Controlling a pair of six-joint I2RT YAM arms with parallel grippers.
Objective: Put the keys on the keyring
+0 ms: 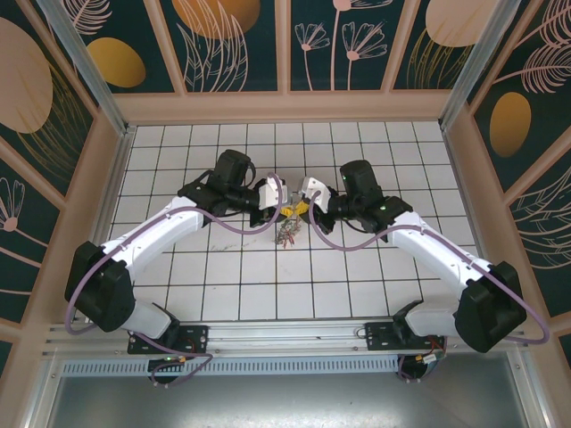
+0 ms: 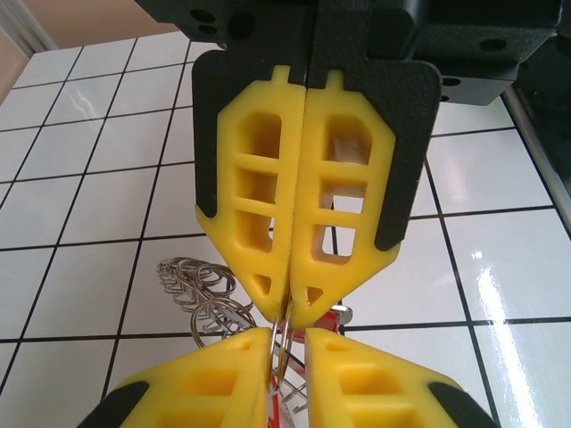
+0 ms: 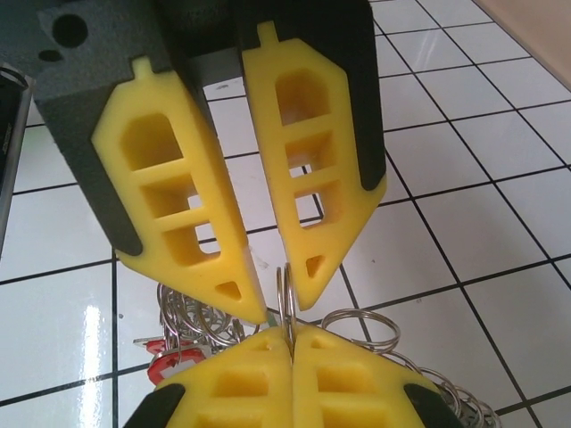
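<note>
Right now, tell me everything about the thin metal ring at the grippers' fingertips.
The metal ring is a thin loop of silvery wire, seen nearly edge-on, upright. The right gripper is shut on one edge of it; the left gripper has its tips slightly apart on either side. A bunch of similar rings lies close behind; whether they are linked I cannot tell.

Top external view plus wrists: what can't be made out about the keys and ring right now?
- Top external: the keys are too small to count; left gripper and right gripper cover where they meet.
- Left wrist: metal ring sits edge-on between the left gripper's fingers; contact unclear, and they hide its lower part.
- Right wrist: right gripper's shut fingers hide the ring's lower half; its split end can't be found.
</note>
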